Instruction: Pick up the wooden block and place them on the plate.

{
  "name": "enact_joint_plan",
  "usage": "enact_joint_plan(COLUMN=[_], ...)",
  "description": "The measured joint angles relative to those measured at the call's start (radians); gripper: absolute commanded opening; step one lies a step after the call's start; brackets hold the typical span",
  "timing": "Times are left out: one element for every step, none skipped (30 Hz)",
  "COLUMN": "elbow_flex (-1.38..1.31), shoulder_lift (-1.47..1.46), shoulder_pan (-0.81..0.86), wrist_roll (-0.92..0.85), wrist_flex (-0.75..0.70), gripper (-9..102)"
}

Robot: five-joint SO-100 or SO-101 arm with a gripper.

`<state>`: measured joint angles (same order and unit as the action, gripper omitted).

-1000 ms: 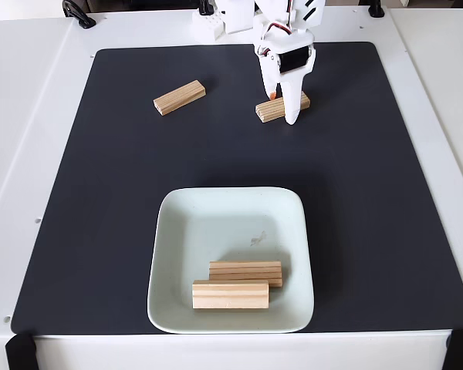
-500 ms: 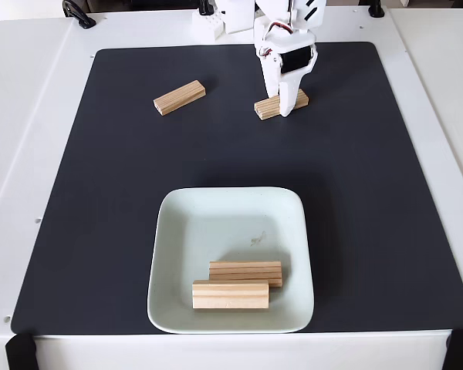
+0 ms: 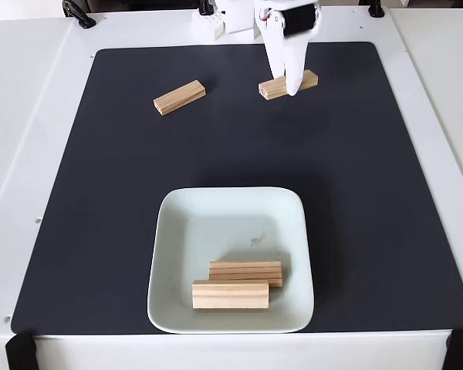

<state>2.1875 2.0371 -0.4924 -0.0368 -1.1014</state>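
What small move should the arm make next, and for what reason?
Probably carry the held block toward the plate. The gripper looks shut on it, two blocks already lie in the plate, and another block waits on the mat.

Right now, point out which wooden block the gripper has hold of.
The wooden block at the mat's far edge, between the gripper fingers. One lies free to its left; two sit in the plate.

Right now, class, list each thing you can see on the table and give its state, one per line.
Gripper: shut on a wooden block near the mat's far edge.
Second block: lying loose on the black mat.
Two blocks: lying side by side in the plate.
Plate: upright on the mat.
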Motion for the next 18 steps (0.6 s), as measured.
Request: enact_joint_plan(elbow_flex=[0.028, 0.054, 0.077, 0.092, 0.100, 0.100, 0.100, 0.100, 0.100, 0.098, 0.089, 0.077, 0.057, 0.028, -0.005, -0.043, -0.089, -0.140], shoulder_lift=[0.041, 0.083, 0.120, 0.152, 0.179, 0.202, 0.222, 0.233, 0.238, 0.238, 0.238, 0.230, 0.212, 0.183, 0.149, 0.109, 0.066, 0.020], shoulder_pan=[0.000, 0.003, 0.006, 0.009, 0.012, 0.014, 0.018, 0.031, 0.048, 0.066, 0.086, 0.112, 0.137, 0.161, 0.187, 0.209, 0.229, 0.247], wrist_roll=[0.000, 0.000, 0.000, 0.000, 0.000, 0.000, 0.000, 0.000, 0.000, 0.000, 0.000, 0.000, 0.000, 0.000, 0.000, 0.000, 0.000, 0.000], wrist_flex=[0.000, 0.000, 0.000, 0.000, 0.000, 0.005, 0.020, 0.046, 0.077, 0.109, 0.147, 0.184, 0.221, 0.250, 0.268, 0.281, 0.285, 0.290], gripper=[0, 0, 0, 0, 0, 0, 0, 0, 0, 0, 0, 0, 0, 0, 0, 0, 0, 0])
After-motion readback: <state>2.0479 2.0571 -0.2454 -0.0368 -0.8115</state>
